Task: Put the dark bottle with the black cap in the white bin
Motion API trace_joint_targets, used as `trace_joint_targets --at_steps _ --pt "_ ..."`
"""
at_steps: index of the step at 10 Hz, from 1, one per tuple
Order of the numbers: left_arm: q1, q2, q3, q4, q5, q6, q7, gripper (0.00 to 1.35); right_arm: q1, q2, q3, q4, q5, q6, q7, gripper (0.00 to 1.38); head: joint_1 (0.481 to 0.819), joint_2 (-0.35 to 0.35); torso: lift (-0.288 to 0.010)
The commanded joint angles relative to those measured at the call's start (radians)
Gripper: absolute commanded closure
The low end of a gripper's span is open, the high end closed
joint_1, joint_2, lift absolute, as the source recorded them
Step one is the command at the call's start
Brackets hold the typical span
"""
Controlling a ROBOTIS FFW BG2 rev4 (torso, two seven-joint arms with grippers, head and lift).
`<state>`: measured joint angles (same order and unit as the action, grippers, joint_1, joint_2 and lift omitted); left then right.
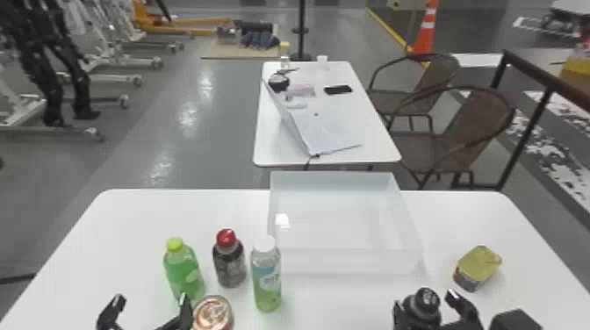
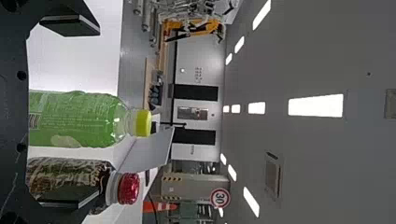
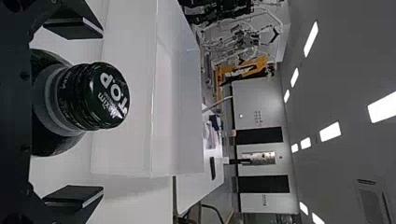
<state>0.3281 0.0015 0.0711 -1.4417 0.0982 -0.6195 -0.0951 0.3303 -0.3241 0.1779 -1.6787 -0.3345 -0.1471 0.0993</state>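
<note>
The dark bottle with the black cap (image 1: 426, 303) stands near the table's front edge, right of centre. My right gripper (image 1: 424, 300) is open around it, one finger on each side. In the right wrist view the bottle's cap (image 3: 93, 95) lies between the spread fingers of my right gripper (image 3: 100, 111), with a gap on both sides. The white bin (image 1: 338, 261) sits beyond and to the left of that bottle; its near wall (image 3: 123, 93) shows in the right wrist view. My left gripper (image 1: 151, 300), also open in the left wrist view (image 2: 91, 114), is at the front left, nothing held.
A green bottle (image 1: 183, 272), a red-capped dark bottle (image 1: 230, 265), a white-capped bottle (image 1: 266, 281) and a can (image 1: 213, 313) stand left of the bin, close to my left gripper. On the right is a yellow-topped tin (image 1: 477, 265). A second table (image 1: 281, 153) stands behind.
</note>
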Motion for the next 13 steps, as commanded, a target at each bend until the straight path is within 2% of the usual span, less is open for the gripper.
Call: trace_joint_targets --at_steps 1,4,7,8,9,11,12,13 --pt "-0.007 -0.004 -0.007 0.006 0.003 -0.005 0.000 0.11 -0.008 -0.009 0.000 0.004 -0.008 0.020 0.008 0.12 0.549 0.000 -0.100" --pt "-0.024 -0.004 -0.019 0.020 0.011 -0.023 0.006 0.10 -0.022 -0.013 0.000 0.014 -0.008 0.052 0.042 0.12 0.549 0.000 -0.100" --pt "-0.023 -0.004 -0.022 0.024 0.017 -0.029 0.012 0.11 -0.028 -0.038 0.000 0.025 -0.006 0.104 0.045 0.12 0.549 0.000 -0.100" --pt "-0.024 -0.004 -0.022 0.023 0.017 -0.032 0.012 0.10 -0.031 -0.038 0.000 0.025 -0.009 0.115 0.045 0.15 0.549 0.000 -0.100" --pt "-0.024 -0.004 -0.024 0.023 0.017 -0.031 0.012 0.10 -0.040 -0.038 0.000 0.030 -0.015 0.129 0.062 0.54 0.549 0.000 -0.100" --pt "-0.024 -0.004 -0.025 0.024 0.017 -0.031 0.012 0.10 -0.057 -0.036 0.000 0.040 -0.029 0.147 0.102 0.68 0.549 0.000 -0.100" --pt "-0.024 -0.004 -0.025 0.024 0.017 -0.031 0.012 0.10 -0.060 -0.038 0.000 0.043 -0.028 0.146 0.111 0.86 0.549 0.000 -0.100" --pt "-0.023 -0.004 -0.025 0.024 0.017 -0.029 0.012 0.10 -0.060 -0.036 0.002 0.043 -0.026 0.127 0.111 0.98 0.549 0.000 -0.100"
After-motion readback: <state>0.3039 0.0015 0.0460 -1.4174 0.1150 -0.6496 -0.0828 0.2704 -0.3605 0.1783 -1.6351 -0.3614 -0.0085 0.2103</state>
